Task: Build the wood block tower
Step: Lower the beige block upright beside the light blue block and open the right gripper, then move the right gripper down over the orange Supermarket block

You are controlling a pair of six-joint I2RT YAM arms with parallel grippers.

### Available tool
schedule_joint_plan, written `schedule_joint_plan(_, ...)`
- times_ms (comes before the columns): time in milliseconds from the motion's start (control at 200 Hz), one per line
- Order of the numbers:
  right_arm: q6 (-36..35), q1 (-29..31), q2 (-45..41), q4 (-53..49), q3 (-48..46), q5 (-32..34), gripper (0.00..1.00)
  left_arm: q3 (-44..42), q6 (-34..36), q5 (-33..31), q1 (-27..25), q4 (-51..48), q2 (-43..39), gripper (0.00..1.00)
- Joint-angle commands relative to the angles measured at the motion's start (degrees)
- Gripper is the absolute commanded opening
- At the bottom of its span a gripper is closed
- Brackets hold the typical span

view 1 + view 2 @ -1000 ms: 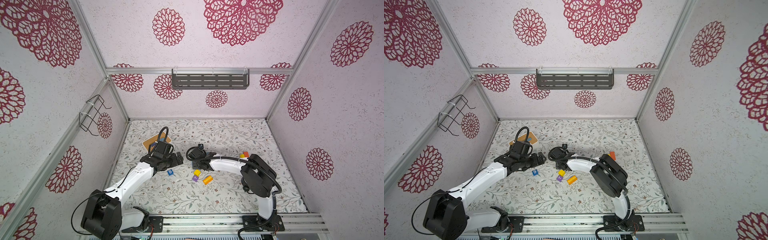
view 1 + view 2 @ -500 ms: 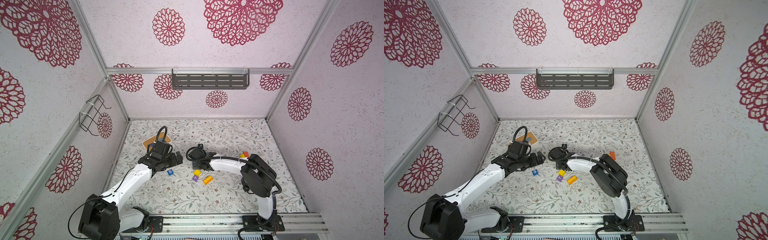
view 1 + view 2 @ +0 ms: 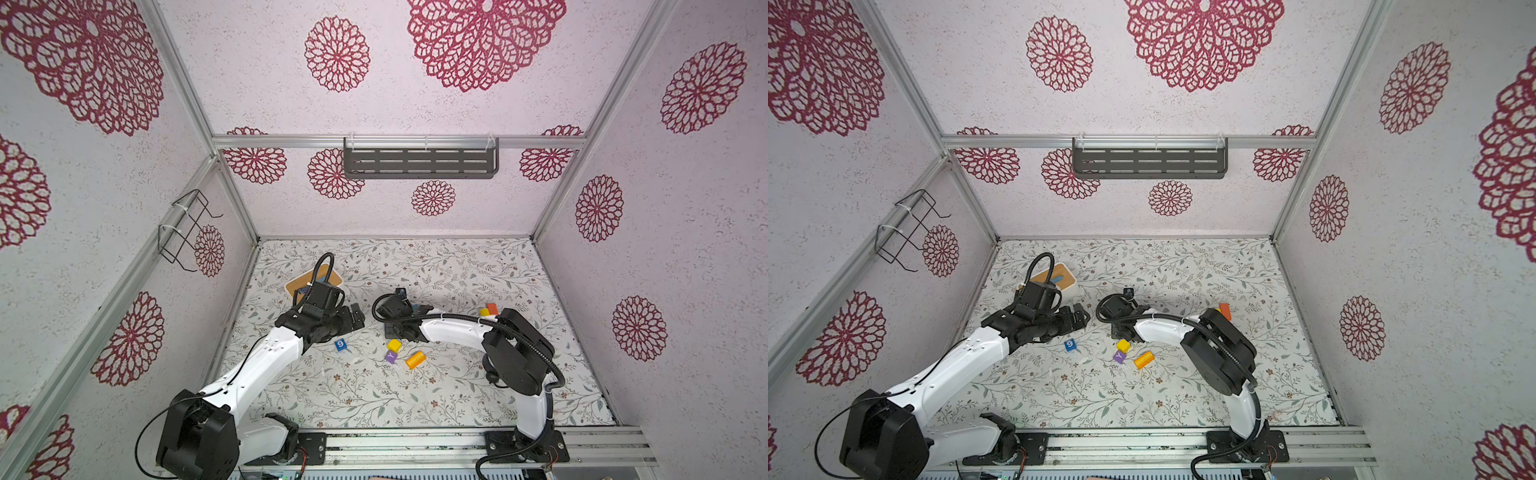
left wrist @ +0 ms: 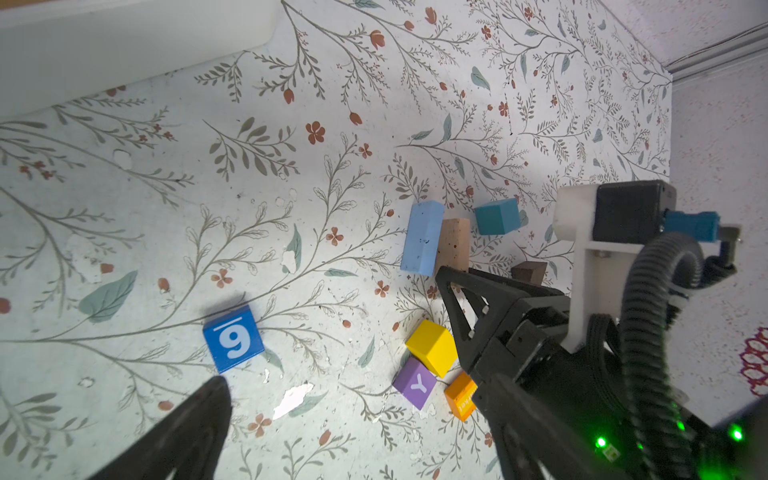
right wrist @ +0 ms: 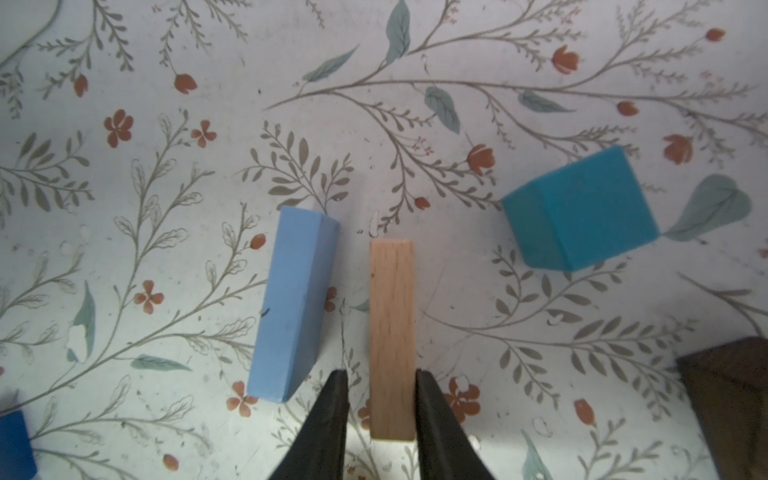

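Floral worktop [image 3: 415, 395] shows loose blocks [image 4: 432, 347], no tower yet: right hand [image 5: 381, 386] straddles the tan bar [image 5: 392, 316], not quite clamped, and it should open wider next; left hand [image 4: 330, 328] gapes empty.

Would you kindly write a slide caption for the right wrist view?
Right gripper straddles the tan bar, between a light blue bar and teal cube.

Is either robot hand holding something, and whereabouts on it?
Not quite: the right gripper straddles one end of the tan bar, a gap showing beside one finger. The left gripper is open, empty.
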Motion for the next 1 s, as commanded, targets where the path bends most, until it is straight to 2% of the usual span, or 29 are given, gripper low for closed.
schedule_joint_plan(0,-0.37,-0.15,-4.18,0.02,-0.49,0.65,0.31,1.81,-0.77,-0.95,0.29,-0.48,-1.41,0.98)
schedule_joint_plan(195,-0.43,-0.24,-5.16,-0.04,-1.22,0.73,0.33,2.7,0.07,-0.61,0.28,-1.37,-1.47,0.98)
schedule_joint_plan(345,-2.63,-0.35,-9.27,1.16,-3.01,0.57,0.44,4.54,2.96,-1.6,0.16,-4.39,-2.0,0.98)
schedule_joint_plan(530,-11.4,-0.82,-17.21,-0.34,-4.24,-3.25,0.58,7.16,4.32,-2.77,0.04,-7.58,-2.75,0.98)
schedule_joint_plan(695,-21.67,-2.09,-23.53,-9.26,-3.03,-9.85,0.7,7.94,5.35,-3.0,0.03,-8.91,-3.52,0.97)
schedule_joint_plan(796,-26.62,-2.36,-24.74,-18.87,-0.56,-10.27,0.73,7.77,4.97,-3.28,0.08,-9.41,-4.61,0.97)
schedule_joint_plan(881,-28.74,-2.35,-26.29,-23.45,-0.46,-9.76,0.75,7.6,4.36,-2.85,0.02,-9.85,-5.27,0.97)
schedule_joint_plan(996,-29.81,-2.43,-29.03,-23.53,-2.94,-10.83,0.78,6.57,3.48,-3.19,-0.16,-9.58,-5.95,0.97)
